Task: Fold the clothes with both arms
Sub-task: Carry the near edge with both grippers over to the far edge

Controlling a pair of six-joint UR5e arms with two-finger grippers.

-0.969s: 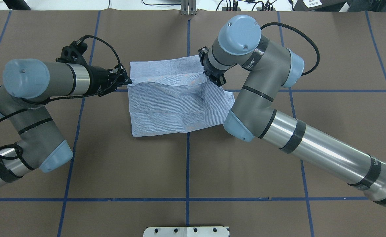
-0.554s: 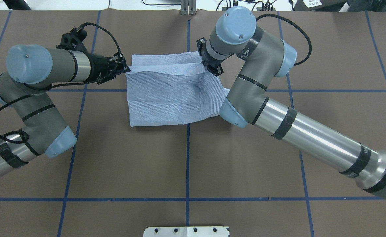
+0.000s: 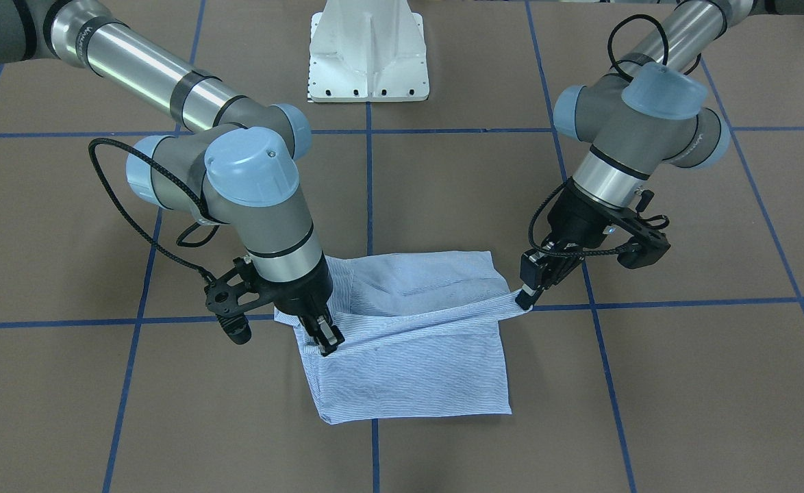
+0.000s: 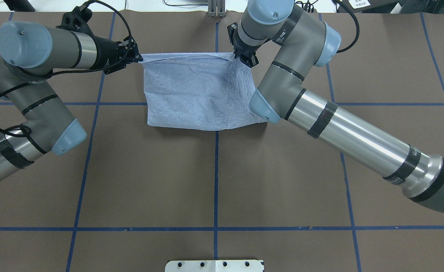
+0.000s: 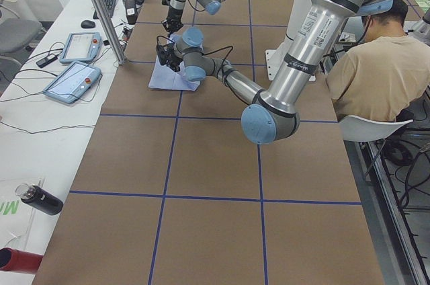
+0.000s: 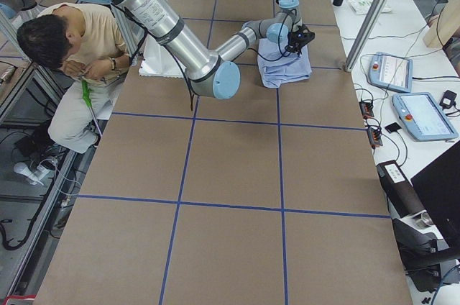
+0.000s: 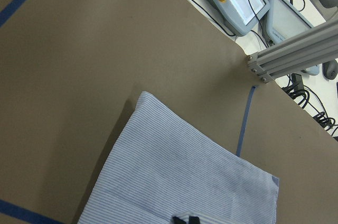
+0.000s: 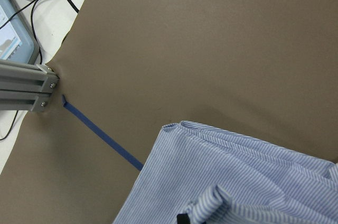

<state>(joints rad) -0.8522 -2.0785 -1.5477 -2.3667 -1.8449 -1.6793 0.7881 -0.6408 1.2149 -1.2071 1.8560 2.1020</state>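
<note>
The clothes are one light blue striped shirt [image 4: 191, 90], folded into a rough rectangle at the far middle of the table. My left gripper [image 4: 138, 57] is shut on the left end of the shirt's raised edge. My right gripper [image 4: 241, 56] is shut on the right end of that edge. The held edge is stretched taut between them, lifted well above the table. In the front-facing view the shirt [image 3: 409, 370] hangs between the left gripper [image 3: 529, 300] and the right gripper [image 3: 327, 342]. Both wrist views show the shirt [image 7: 179, 182] [image 8: 237, 182] lying below the fingertips.
The brown table cover carries blue tape lines [image 4: 216, 181]. A white pedestal base [image 3: 368, 55] stands at the robot's side. An aluminium post [image 4: 216, 7] and control tablets [image 5: 74, 63] sit just beyond the far edge. A seated person [image 5: 376, 63] is beside the table, with bottles [image 5: 40, 199] nearby.
Both grippers have moved away from the robot with the held edge. The whole shirt has slid toward the far edge, and its upper layer is now drawn out flatter.
</note>
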